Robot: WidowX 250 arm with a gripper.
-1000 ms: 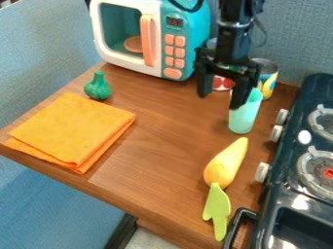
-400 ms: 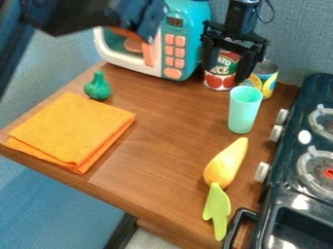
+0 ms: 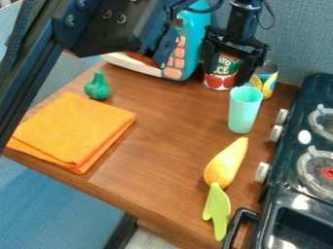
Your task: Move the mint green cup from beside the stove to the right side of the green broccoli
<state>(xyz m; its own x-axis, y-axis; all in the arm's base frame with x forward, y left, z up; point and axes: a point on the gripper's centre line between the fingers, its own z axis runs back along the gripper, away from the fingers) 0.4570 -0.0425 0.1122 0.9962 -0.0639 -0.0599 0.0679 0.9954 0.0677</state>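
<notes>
A camera looks down at a slant across the tabletop.

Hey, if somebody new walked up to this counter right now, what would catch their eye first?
Probably the big black arm across the upper left, with its gripper hanging open at the red can near the back wall. Next, likely the bright orange folded cloth on the left of the wooden counter, then the yellow toy carrot toward the front right.
</notes>
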